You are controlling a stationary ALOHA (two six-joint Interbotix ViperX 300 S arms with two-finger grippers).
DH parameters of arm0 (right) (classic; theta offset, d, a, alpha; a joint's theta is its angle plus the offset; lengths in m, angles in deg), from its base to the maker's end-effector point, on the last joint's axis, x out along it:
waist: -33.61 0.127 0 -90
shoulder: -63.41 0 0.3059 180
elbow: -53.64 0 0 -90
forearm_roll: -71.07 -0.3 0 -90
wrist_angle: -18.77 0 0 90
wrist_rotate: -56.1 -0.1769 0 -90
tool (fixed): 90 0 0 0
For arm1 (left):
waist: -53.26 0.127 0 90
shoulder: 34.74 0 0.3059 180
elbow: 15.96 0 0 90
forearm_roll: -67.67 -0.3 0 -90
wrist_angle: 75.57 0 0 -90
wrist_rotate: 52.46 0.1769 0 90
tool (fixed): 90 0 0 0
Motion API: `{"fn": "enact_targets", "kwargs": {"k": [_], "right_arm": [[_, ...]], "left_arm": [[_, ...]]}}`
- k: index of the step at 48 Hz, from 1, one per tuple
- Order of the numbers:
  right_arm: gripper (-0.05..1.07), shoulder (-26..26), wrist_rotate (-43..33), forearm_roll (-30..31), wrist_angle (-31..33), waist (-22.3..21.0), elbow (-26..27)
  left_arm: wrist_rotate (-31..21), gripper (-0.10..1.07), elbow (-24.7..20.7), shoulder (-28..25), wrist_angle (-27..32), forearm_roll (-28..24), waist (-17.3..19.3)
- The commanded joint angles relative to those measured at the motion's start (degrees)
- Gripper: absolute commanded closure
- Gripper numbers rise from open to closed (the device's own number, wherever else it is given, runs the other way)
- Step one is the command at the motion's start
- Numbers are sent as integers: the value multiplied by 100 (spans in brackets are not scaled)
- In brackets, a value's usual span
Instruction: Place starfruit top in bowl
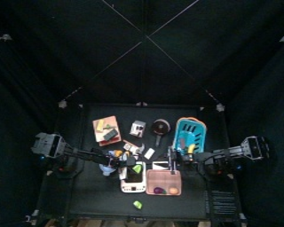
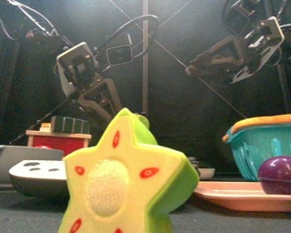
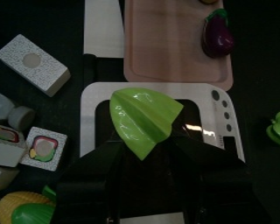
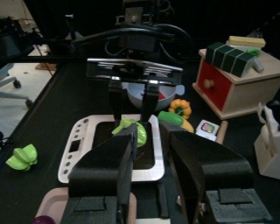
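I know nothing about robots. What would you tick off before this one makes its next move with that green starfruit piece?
1. Starfruit top found: ok. It is held above the white board.
2. Left end effector lined up: ok. Its jaws stand either side of the piece.
3. Grip on the piece: ok. The jaws have closed on it.
4. Bowl ready: cannot tell. It stands upright, but its inside is only partly in view.
5. Right end effector out of the way: ok. It is open, short of the board and holds nothing.
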State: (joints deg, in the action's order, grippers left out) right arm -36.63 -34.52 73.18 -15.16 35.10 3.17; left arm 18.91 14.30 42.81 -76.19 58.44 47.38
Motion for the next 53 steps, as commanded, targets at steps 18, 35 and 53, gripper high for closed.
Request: {"fn": "enact_targets", "kwargs": {"k": [18,35,53], "right_arm": [[34,-35,-18,0,0,-9,141],[34,35,-18,0,9,-9,167],[34,167,-18,0,9,-9,246]], "left_arm": [[-70,26,202,1257,1872,26,-308],[-70,26,879,2479,2953,1099,-483],[-79,26,1890,3524,2962,1608,-448]]}}
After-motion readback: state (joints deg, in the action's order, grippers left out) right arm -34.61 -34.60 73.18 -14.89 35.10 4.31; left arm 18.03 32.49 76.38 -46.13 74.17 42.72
